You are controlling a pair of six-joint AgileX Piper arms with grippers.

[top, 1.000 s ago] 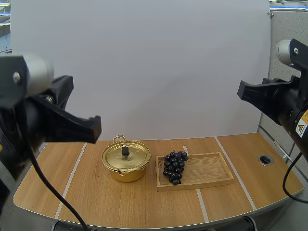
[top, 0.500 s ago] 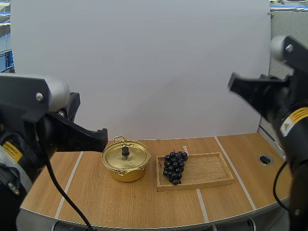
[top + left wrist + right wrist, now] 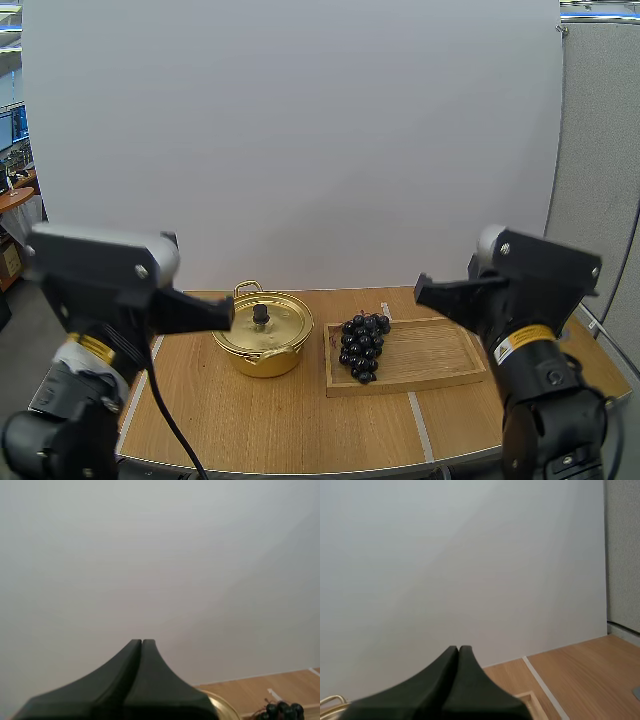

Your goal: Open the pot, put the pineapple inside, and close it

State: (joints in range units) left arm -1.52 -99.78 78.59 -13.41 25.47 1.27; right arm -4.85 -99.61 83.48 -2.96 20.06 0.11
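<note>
A gold pot with its lid on and a black knob stands at the table's middle. To its right a bunch of dark grapes lies on the left end of a wooden tray. My left gripper hangs above the table just left of the pot, fingers together. My right gripper hovers over the tray's far right part. In the left wrist view the shut gripper points over the pot rim with the grapes beyond. The right gripper is one dark wedge near the tray corner.
White lines cross the wooden table. A white wall panel closes off the back edge. Bare table lies in front of the pot and tray.
Both arms have come down and swung inward in the high view; the grippers now sit lower, close to the pot and the tray. Pot, grapes and tray have not moved.
</note>
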